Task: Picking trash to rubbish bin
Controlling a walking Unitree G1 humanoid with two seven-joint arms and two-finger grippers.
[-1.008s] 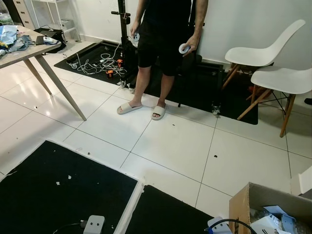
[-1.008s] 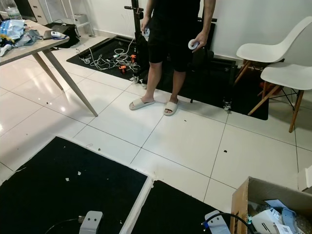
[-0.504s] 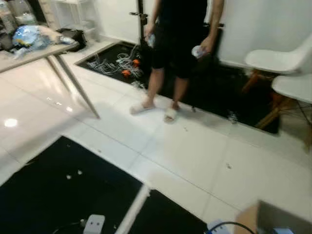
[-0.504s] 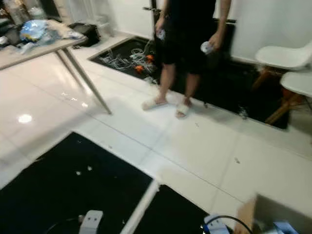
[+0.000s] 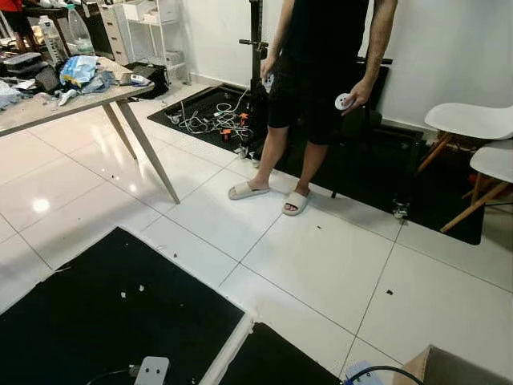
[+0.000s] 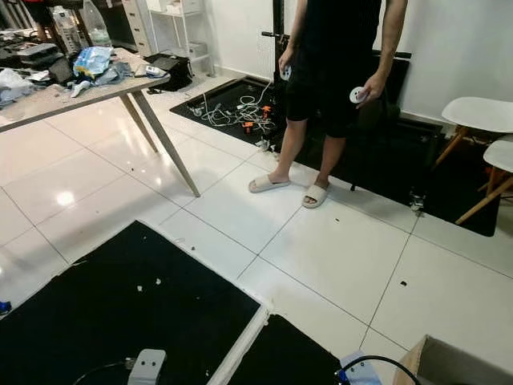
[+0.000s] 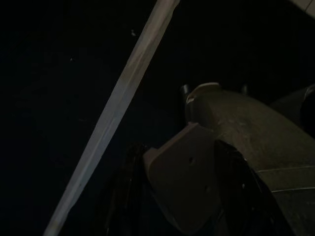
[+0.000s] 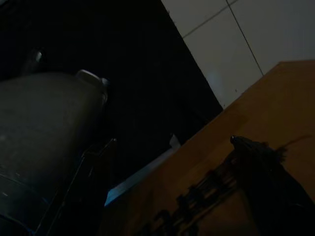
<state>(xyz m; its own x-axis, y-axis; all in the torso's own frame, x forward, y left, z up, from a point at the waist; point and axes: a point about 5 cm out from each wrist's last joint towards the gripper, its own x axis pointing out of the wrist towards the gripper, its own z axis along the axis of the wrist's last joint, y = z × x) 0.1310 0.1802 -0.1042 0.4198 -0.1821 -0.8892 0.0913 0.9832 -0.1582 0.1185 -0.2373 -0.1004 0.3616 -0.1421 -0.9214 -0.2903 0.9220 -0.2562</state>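
2 black floor mats (image 5: 120,321) lie side by side on the white tiled floor (image 5: 321,257) directly below the head camera, a pale strip (image 5: 228,353) running between them; small pale scraps of trash (image 5: 132,291) are scattered on the nearer-left mat. A cardboard box (image 6: 449,365) sits at the lower right corner of the head views, only its brown rim and flap visible, with a black cable (image 6: 377,362) curving just beside it. 1 person (image 5: 321,88) stands ahead in black shorts and pale slippers (image 5: 268,195), a white controller (image 5: 345,102) in each hand. A wooden table (image 5: 72,100) with slanted legs stands at the left, cluttered with bags and a bottle; behind the person are a tangle of cables (image 5: 210,122) on another dark mat and 2 white chairs (image 5: 477,132) at the right. Left wrist view is very dark: the left gripper (image 7: 172,196) hangs over black mat near the pale strip, fingers dim, cannot tell whether apart or together. Right wrist view is likewise dim: the right gripper (image 8: 256,172) hangs beside the brown box wall, white tile beyond; finger state cannot be told.
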